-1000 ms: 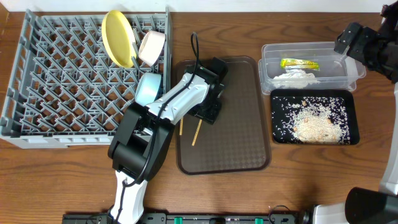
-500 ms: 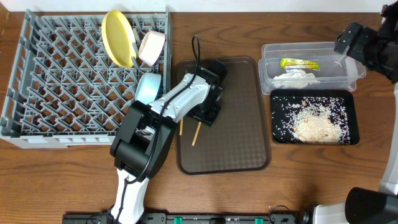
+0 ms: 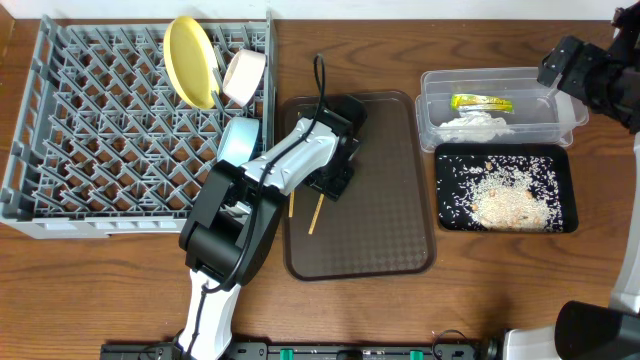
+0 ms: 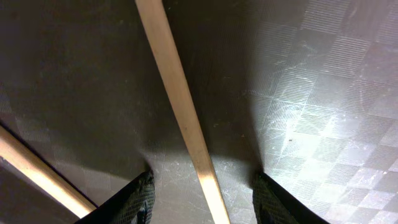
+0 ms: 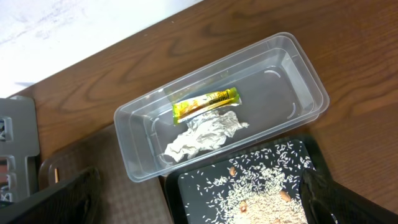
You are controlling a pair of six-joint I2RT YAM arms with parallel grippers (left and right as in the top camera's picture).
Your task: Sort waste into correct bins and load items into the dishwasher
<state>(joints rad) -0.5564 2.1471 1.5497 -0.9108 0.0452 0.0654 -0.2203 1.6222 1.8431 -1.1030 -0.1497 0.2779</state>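
Wooden chopstick (image 4: 180, 118) flat on brown tray (image 3: 380, 200), frame centre; left gripper (image 4: 205, 196) spread astride it, not touching. 2nd chopstick (image 4: 37, 174) lower left. Right gripper (image 5: 199, 196) wide apart, upper right, by clear tub (image 5: 277, 93) w/ foil wrapper (image 5: 205, 104), crumpled paper (image 5: 202, 138).
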